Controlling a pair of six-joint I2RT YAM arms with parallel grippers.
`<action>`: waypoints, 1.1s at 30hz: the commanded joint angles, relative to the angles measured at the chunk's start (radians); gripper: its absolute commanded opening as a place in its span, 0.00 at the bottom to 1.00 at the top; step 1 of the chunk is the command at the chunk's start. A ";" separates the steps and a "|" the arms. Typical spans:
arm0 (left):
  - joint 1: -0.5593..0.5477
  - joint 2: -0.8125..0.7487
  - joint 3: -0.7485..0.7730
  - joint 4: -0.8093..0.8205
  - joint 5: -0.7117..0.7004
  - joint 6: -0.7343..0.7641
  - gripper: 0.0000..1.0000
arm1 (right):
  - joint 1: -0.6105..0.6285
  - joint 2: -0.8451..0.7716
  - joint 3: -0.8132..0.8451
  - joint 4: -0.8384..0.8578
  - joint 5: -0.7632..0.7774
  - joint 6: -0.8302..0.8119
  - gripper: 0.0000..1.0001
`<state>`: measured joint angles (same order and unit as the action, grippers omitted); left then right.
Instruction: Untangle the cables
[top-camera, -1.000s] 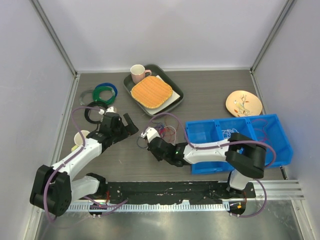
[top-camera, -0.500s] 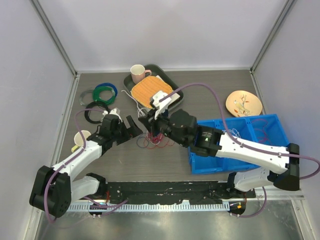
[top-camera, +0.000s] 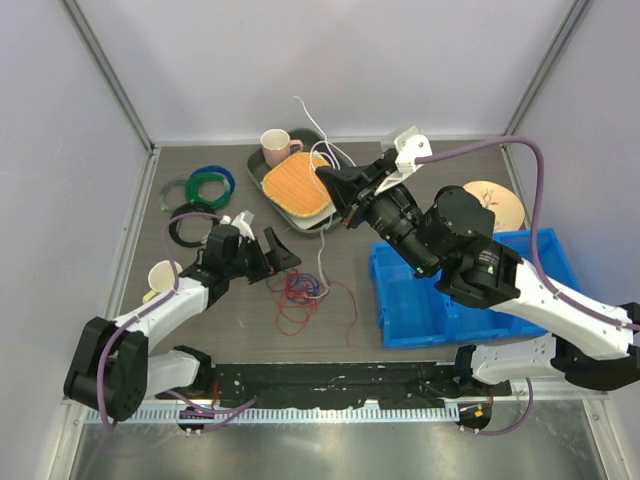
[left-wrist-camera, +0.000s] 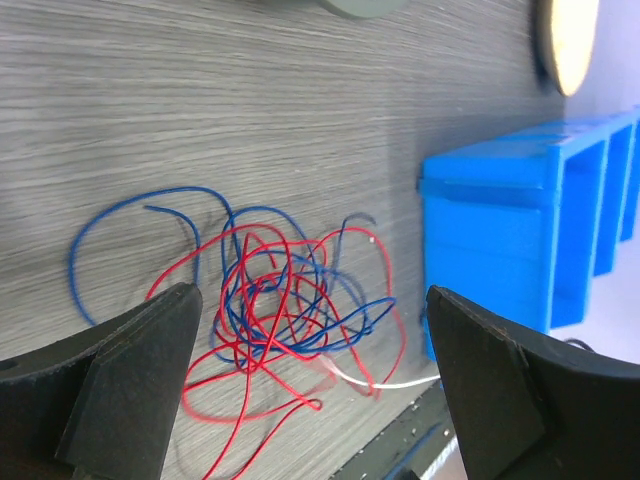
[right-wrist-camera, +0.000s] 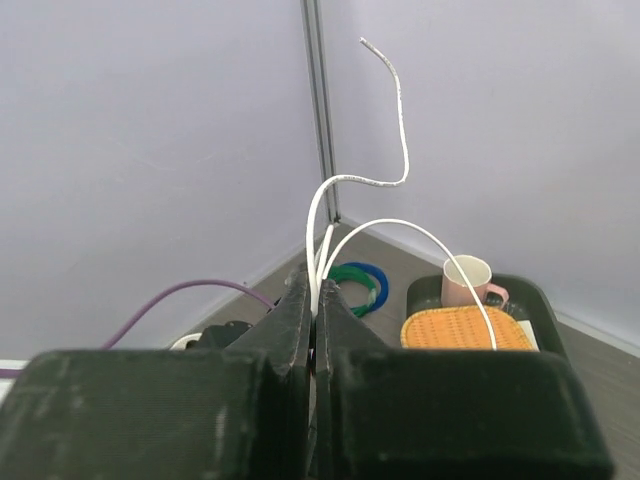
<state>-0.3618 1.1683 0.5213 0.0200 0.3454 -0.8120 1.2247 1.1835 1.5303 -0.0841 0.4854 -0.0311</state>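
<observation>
Your right gripper (top-camera: 330, 185) is clamped on the white cable (top-camera: 321, 250) and held high. The strand drops from it to the red and blue tangle (top-camera: 300, 290) on the table (top-camera: 230, 325). Your left gripper (top-camera: 282, 255) stands wide open, low beside that tangle, holding nothing. These cables look light, limp and springy, and likely to drag each other along, so pinch one strand clear of the knot. Where the white one threads through the tangle is hard to make out, and the right gripper hides its own pinch point.
</observation>
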 joint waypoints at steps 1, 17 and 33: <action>-0.028 0.057 0.017 0.153 0.136 -0.026 1.00 | 0.002 0.008 0.050 0.017 -0.036 -0.044 0.01; -0.161 0.214 0.100 -0.015 -0.097 0.030 0.93 | -0.213 0.094 0.082 0.221 0.706 -0.399 0.01; -0.164 0.183 0.082 -0.054 -0.201 0.013 0.00 | -0.490 -0.111 0.005 0.018 0.866 -0.234 0.01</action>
<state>-0.5224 1.3861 0.5903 -0.0067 0.2161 -0.8017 0.7357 1.1706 1.5089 -0.0582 1.2797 -0.2970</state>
